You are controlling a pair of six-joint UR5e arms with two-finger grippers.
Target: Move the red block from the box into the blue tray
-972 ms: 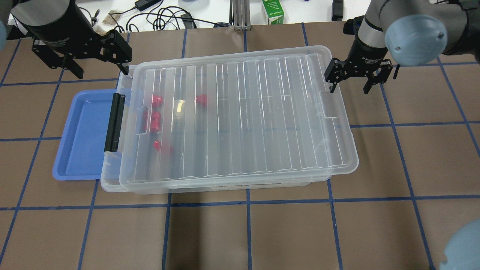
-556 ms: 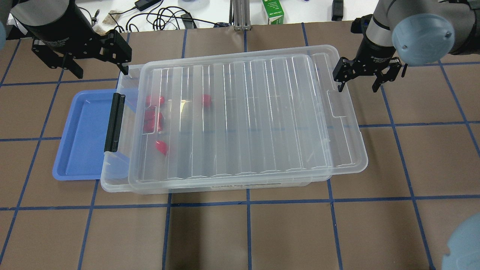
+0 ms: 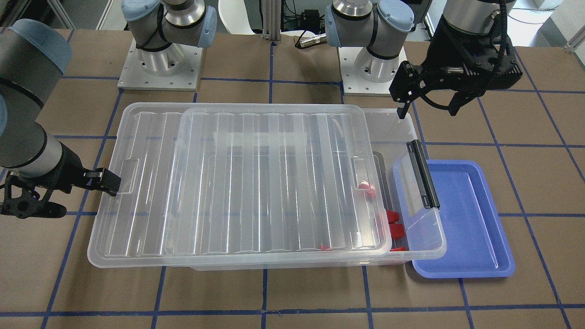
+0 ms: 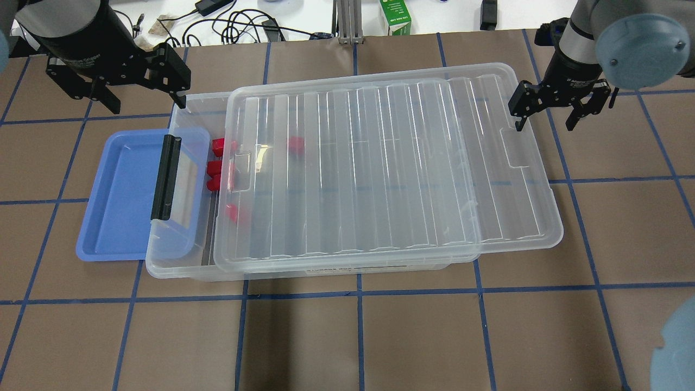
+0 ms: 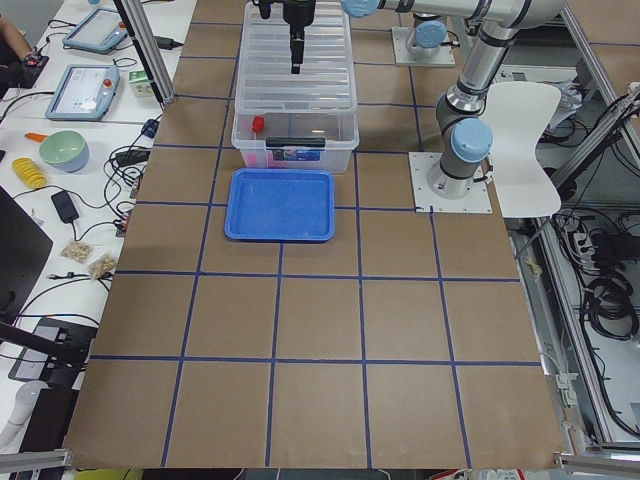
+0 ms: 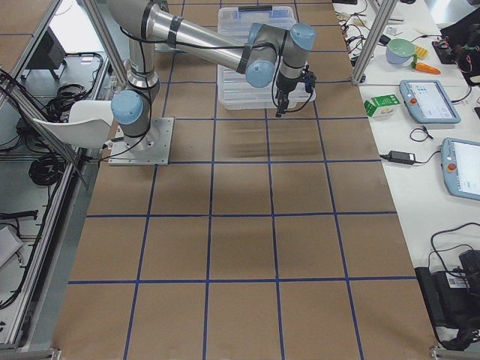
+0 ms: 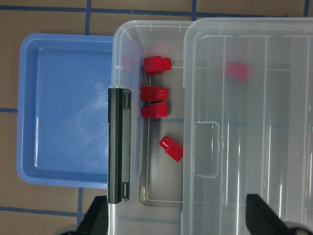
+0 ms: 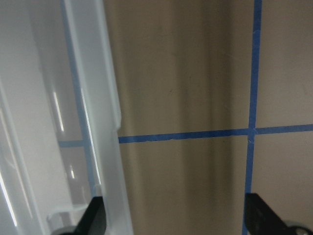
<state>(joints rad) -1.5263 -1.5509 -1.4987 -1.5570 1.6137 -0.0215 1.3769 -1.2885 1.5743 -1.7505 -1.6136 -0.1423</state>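
The clear box (image 4: 179,260) stands mid-table. Its ribbed lid (image 4: 380,163) is slid to the right, so the box's left end is uncovered. Several red blocks (image 4: 218,145) lie there; in the left wrist view (image 7: 156,64) four are bare and one (image 7: 237,71) shows under the lid. The blue tray (image 4: 119,195) lies empty just left of the box, under its black latch bar (image 4: 165,176). My left gripper (image 4: 142,98) is open and empty above the box's far left corner. My right gripper (image 4: 544,120) is open, one finger (image 4: 518,120) against the lid's right rim (image 8: 98,98).
A green carton (image 4: 395,16) and cables (image 4: 239,24) lie beyond the table's far edge. The brown table has a blue tape grid. The robot bases (image 3: 160,64) stand on the robot's side in the front-facing view.
The lid has slid to the right along with my right gripper, uncovering the box's left end and the red blocks. My left gripper has not moved.
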